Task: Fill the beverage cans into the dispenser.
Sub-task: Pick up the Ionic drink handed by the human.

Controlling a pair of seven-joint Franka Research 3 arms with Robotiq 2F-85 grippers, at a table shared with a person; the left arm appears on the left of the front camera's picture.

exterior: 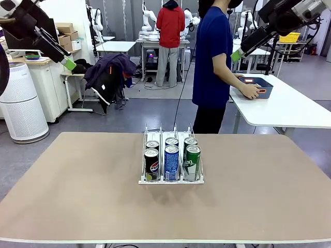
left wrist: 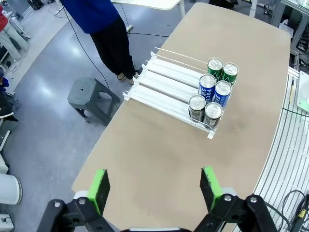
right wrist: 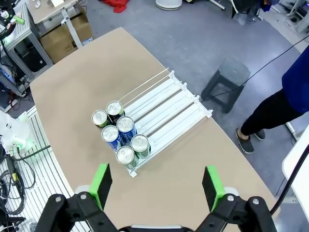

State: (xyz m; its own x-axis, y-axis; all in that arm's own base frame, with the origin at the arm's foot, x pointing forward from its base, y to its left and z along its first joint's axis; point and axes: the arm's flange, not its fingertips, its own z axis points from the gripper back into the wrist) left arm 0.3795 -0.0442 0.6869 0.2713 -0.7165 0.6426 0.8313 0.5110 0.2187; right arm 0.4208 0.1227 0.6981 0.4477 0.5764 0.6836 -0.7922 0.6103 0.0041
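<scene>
Six beverage cans [exterior: 171, 161] at 6 o'clock end of dispenser [exterior: 170, 181]; left end effector [left wrist: 154, 186], right end effector [right wrist: 156, 182] both wide apart, empty.

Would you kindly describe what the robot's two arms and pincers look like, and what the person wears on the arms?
The left arm and right arm are white, turning black towards the wrist. The left pincer and right pincer are black and two-fingered, with bolted linkages and bright green pads at the tips. The person's sleeve is short and dark blue.
</scene>
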